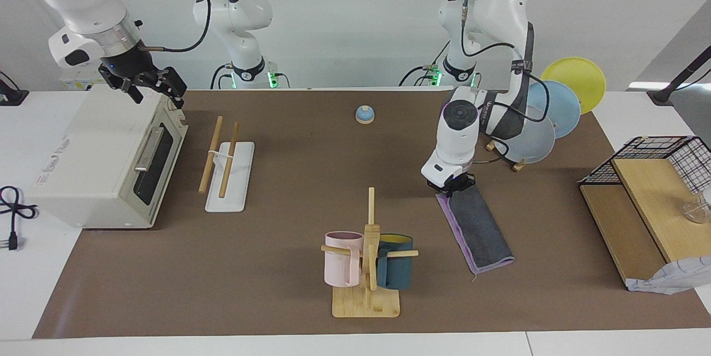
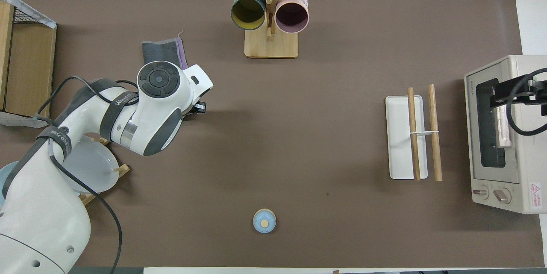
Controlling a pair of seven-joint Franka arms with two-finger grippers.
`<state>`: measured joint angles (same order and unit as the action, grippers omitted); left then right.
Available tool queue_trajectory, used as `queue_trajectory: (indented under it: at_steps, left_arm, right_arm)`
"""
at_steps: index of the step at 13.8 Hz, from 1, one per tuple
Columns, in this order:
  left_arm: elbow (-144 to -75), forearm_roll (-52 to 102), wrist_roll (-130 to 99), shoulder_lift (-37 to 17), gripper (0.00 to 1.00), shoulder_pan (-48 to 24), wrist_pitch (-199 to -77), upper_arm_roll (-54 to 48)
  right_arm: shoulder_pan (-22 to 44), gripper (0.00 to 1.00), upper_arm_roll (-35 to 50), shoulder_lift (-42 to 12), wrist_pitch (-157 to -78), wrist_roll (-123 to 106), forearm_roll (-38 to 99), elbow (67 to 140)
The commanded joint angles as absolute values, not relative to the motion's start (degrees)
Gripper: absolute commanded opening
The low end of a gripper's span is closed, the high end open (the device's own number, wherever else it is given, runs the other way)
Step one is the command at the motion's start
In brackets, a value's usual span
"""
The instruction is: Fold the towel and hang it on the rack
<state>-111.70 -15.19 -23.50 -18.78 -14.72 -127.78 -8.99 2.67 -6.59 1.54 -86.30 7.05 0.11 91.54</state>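
The towel (image 1: 479,228) lies folded in half on the brown mat, dark grey face up with a thin purple edge showing. It sits beside the mug tree, toward the left arm's end of the table. My left gripper (image 1: 451,186) is down at the folded towel's corner nearest the robots. In the overhead view the left arm covers most of the towel (image 2: 161,51). The rack (image 1: 240,178), two light-wood rails on a white base, stands beside the toaster oven. My right gripper (image 1: 157,95) waits open above the oven, holding nothing.
A toaster oven (image 1: 105,156) sits at the right arm's end. The mug tree (image 1: 367,256) holds a pink and a teal mug. A plate stand (image 1: 527,134), a small blue bell (image 1: 364,114) and a wooden shelf with a wire basket (image 1: 650,200) are also on the table.
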Motion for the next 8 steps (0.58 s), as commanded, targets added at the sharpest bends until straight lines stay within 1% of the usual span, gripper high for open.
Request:
queue_trajectory:
  at_steps: [1,2,4,7,8]
  left_arm:
    - [-112.33,-11.90,-23.91,-15.74,1.00,-13.11,-127.62,-8.79]
    - [-111.80,-6.91,-21.03,-14.86,1.00,-11.62,-127.44,-8.79]
    - [-111.01,4.00,-10.59,-13.98,1.00,-6.35,-127.44,-8.79]
    - [-111.97,14.38,2.16,-13.89,1.00,0.68,-128.06,-8.79]
    - [-112.58,16.68,5.42,-13.97,1.00,1.75,-128.23,-8.70]
  right_arm:
    - [2.46,1.00,-6.42,2.81,-86.22,5.45,0.18,92.81]
    - [2.37,1.00,-6.42,2.81,-86.22,5.45,0.18,92.81]
    - [2.46,1.00,-6.42,2.90,-85.09,5.27,0.18,92.90]
    - [2.46,1.00,-6.42,3.08,-84.38,5.19,0.18,93.25]
    - [2.46,1.00,-6.42,3.16,-84.20,5.19,0.26,93.34]
